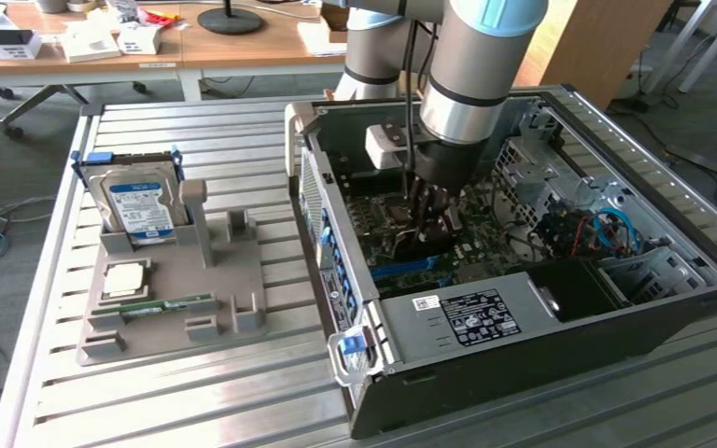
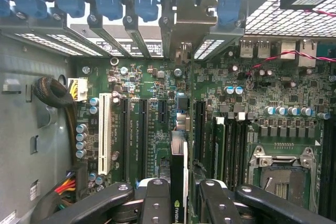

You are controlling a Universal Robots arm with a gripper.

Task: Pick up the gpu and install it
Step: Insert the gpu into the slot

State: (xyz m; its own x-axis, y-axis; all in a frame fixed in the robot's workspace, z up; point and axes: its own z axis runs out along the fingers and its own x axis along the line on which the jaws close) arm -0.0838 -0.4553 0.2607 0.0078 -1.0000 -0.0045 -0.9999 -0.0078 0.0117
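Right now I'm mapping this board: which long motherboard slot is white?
The slot beside the column of silver capacitors; the other long slots are black.

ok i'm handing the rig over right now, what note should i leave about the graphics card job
The gripper is shut on the graphics card, inside the open computer case.
Card: held edge-on over the slots of the motherboard, metal bracket toward the rear openings.
Done: card picked up and brought into the case.
Left: not released; whether it is seated in its slot can't be told.
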